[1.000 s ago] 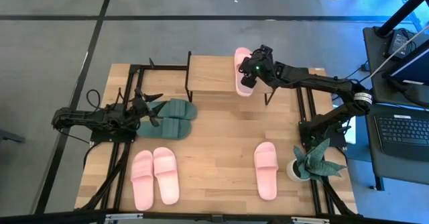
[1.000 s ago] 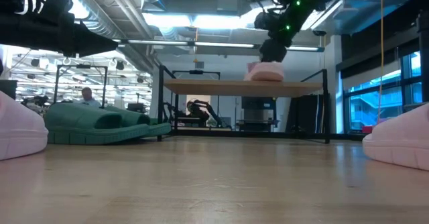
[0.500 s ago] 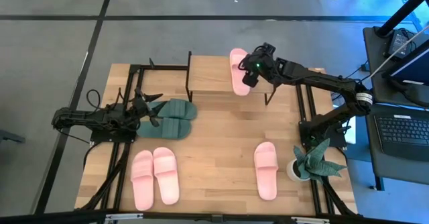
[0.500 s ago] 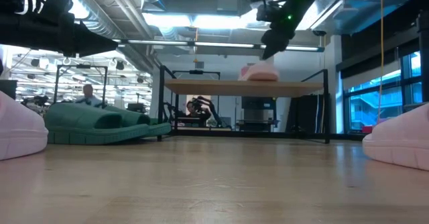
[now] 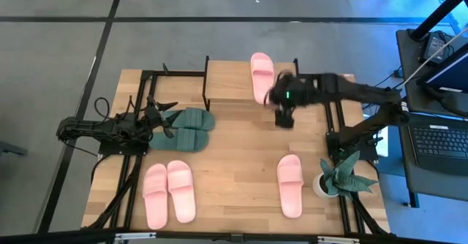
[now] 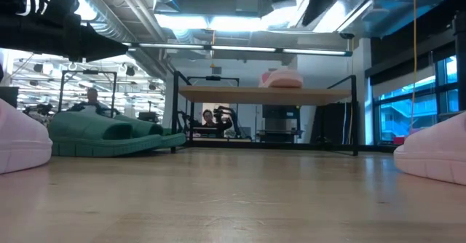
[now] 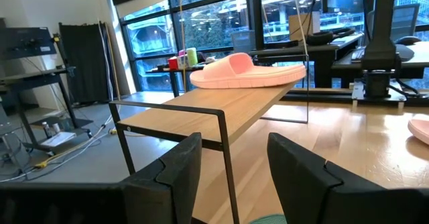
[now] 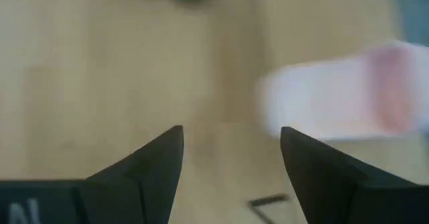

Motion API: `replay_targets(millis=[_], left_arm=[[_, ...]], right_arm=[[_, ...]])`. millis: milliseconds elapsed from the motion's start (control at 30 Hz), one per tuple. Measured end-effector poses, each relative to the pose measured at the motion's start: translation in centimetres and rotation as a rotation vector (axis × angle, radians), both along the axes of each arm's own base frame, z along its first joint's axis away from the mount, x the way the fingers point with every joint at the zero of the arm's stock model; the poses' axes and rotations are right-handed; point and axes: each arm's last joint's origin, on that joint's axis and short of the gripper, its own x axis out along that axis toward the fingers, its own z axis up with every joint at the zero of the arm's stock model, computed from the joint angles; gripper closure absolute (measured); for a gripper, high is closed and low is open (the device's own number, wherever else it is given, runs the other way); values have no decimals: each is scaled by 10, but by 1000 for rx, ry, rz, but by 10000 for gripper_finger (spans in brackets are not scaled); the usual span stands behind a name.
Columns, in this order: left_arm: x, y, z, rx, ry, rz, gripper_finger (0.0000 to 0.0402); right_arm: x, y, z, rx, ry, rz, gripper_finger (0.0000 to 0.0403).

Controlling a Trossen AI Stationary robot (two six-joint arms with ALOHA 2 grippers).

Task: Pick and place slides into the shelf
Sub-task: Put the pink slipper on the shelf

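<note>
From above, the wooden table (image 5: 234, 156) carries the shelf (image 5: 227, 87) at its far edge, one pink slide (image 5: 261, 74) lying on the top board. My right gripper (image 5: 284, 116) hangs just near-right of that slide, touching nothing. My left gripper (image 5: 162, 121) rests by the green slides (image 5: 186, 129). Level with the table, the pink slide sits atop the shelf's board. Past my left fingers (image 7: 171, 174), spread, lies the shelf. Past my right fingers (image 8: 151, 160), wide apart and empty, a pink slide blurs.
</note>
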Motion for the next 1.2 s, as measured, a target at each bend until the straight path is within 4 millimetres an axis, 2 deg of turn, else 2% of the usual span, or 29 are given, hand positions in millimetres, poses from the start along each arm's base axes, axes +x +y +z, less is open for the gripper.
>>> replay_targets(millis=[133, 267, 467, 667, 867, 1033, 1200], left_arm=[[0, 0, 0, 0, 0, 0, 237], [0, 0, 0, 0, -1, 0, 237], [0, 0, 0, 0, 0, 0, 237], [0, 0, 0, -1, -1, 0, 237], [0, 0, 0, -17, -12, -1, 237], [0, 0, 0, -18, -12, -1, 237], [0, 0, 0, -17, -11, -1, 237]], right_arm=[[-1, 45, -16, 49, 38, 63, 153], [-9, 86, -40, 33, 69, 43, 153], [-25, 134, -81, 77, 95, -22, 154], [-22, 177, -105, 84, 143, -9, 175], [-18, 206, -130, 54, 281, -34, 201], [-20, 220, -158, 36, 420, -77, 209], [-22, 230, -175, -6, 477, -73, 209]])
